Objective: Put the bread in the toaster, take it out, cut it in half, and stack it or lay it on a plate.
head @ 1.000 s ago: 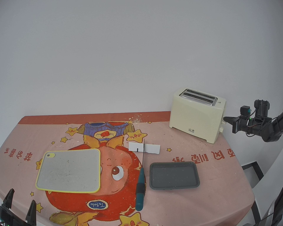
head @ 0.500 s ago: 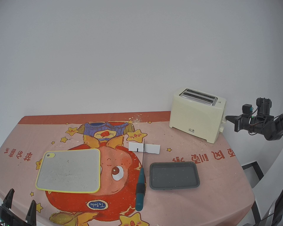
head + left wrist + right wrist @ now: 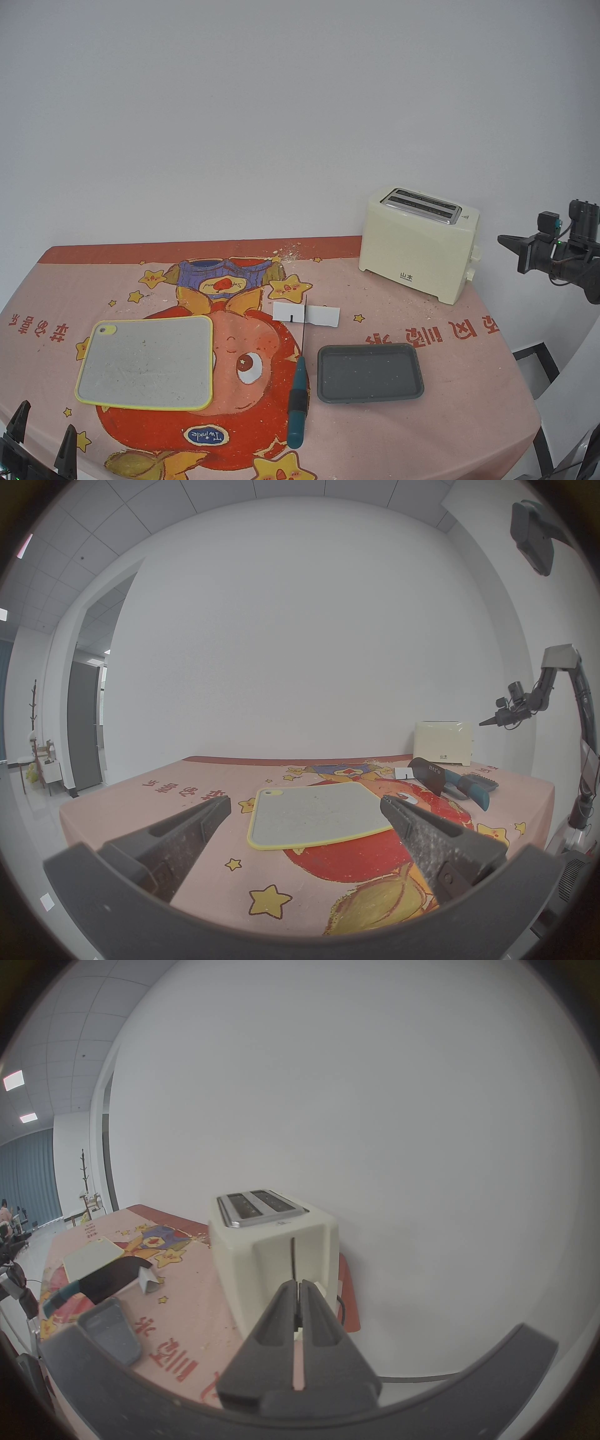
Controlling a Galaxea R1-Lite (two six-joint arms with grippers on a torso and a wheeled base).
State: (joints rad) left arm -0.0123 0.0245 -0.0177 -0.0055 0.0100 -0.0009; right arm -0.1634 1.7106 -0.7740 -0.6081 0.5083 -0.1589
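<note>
At the near-left table edge, left gripper point(image 3: 40, 437) hangs low with its 2 fingers point(image 3: 437, 842) spread wide and nothing between them; tips aimed across the table toward the cutting board point(image 3: 147, 362); board is grey with a yellow rim, lying flat on the cartoon tablecloth point(image 3: 475, 400), crumbs on it.

Right of the board, apart from it, knife point(image 3: 298, 406) lies with its teal handle toward the robot; blade runs away from the robot, on edge, into a slot of the white paper holder point(image 3: 306, 314).

Just beside the knife on its right, dark grey plate point(image 3: 369, 373), rectangular, flat, a few crumbs inside.

Farther back on the right, cream toaster point(image 3: 417, 247) stands upright near the table's back-right corner, close to the wall; 2 top slots look dark, cannot tell what is inside.

Beyond the table's right edge, right gripper point(image 3: 505, 239) is held level in the air, fingers pressed together, holding nothing; tips point at the toaster's end face with its vertical slot, clear gap between tips and toaster.
</note>
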